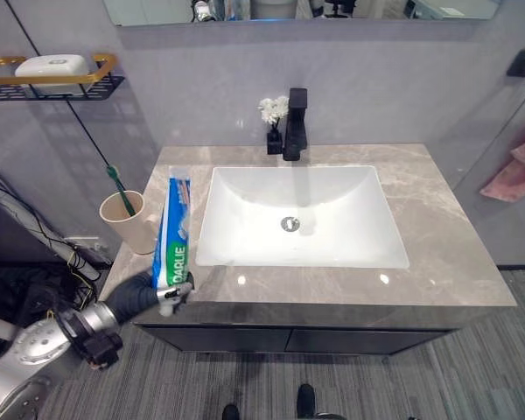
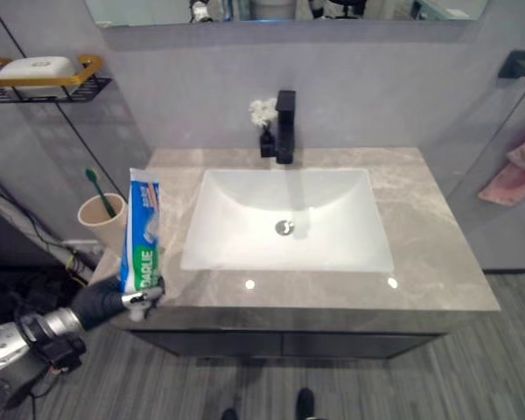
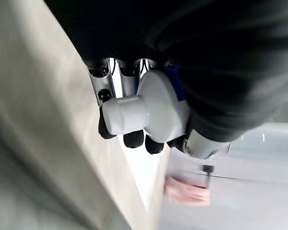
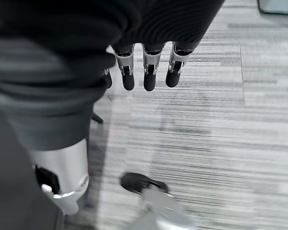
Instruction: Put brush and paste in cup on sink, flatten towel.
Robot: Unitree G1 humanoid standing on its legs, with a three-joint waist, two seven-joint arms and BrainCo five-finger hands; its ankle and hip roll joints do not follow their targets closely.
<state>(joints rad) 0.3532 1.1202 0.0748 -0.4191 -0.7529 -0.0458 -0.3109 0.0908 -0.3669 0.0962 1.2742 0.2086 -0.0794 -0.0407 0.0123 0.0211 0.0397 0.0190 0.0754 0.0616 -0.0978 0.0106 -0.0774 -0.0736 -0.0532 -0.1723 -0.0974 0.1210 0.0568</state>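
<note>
I've got the toothpaste tube (image 1: 172, 229) upright, cap end down, with my left hand (image 1: 149, 293) clamped round its lower end at the front left corner of the counter (image 1: 437, 236). The left wrist view shows the white cap (image 3: 134, 112) poking out past the curled fingers, so the grip sits low on the tube, which I reckon leaves the long body free to tip into the cup. That cup (image 1: 129, 220) stands just behind the tube on the counter's left edge, and the green toothbrush (image 1: 121, 189) is already leaning in it, so the brush half looks done. The basin (image 1: 297, 219) and black tap (image 1: 295, 124) sit well clear to the right. A pink towel (image 1: 518, 171) hangs at the far right, not yet flattened. My right hand (image 4: 144, 72) hangs over the floor, fingers loose, holding nothing.
</note>
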